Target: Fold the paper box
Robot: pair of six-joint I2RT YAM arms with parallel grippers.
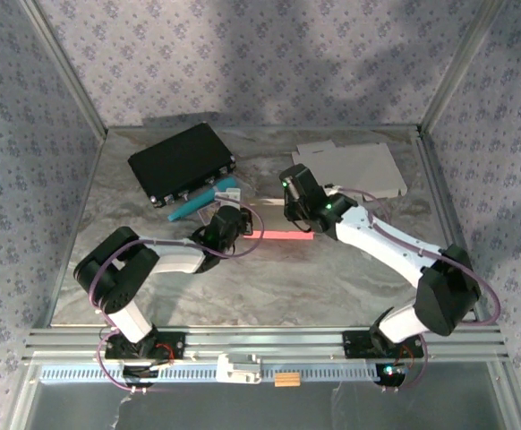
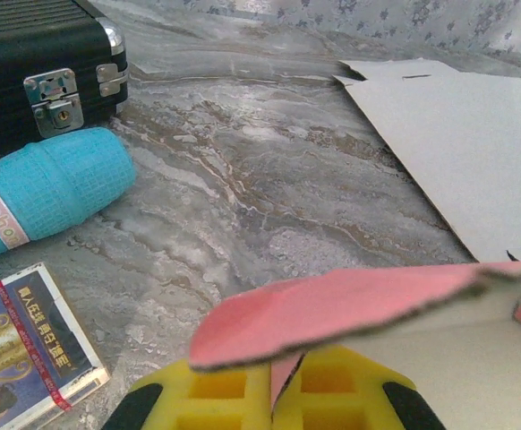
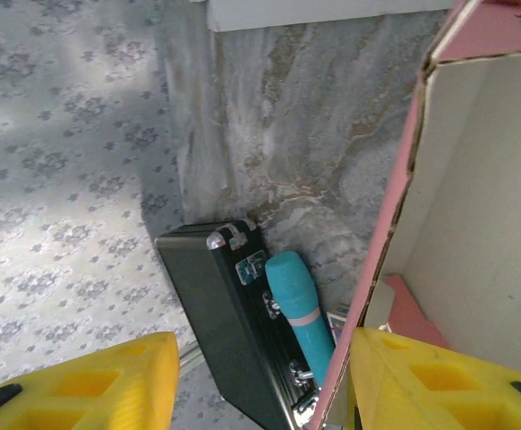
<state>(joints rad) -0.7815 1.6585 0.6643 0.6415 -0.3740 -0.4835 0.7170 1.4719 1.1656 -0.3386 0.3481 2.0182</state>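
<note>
The left claw (image 2: 283, 394) is clenched on a pink flap of the paper box (image 1: 278, 235), which lies mid-bench between the arms. The right claw (image 3: 262, 358) stands released, one finger beside the box's wall. Behind, a latched black case (image 1: 180, 164) touches a teal roll (image 2: 55, 188) on the marbled bench (image 1: 243, 287). The walls (image 1: 243, 54) are floral-papered.

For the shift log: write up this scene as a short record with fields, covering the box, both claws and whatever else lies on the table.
Pink box: partly opened, in the middle of the table, between the arms
Left claw: shut on a flap of the box
Right claw: open, box wall next to one finger
Black case: closed, far left
Blue roll: lying beside the case
Grey card sheet: flat, far right
Fold: not finished
</note>
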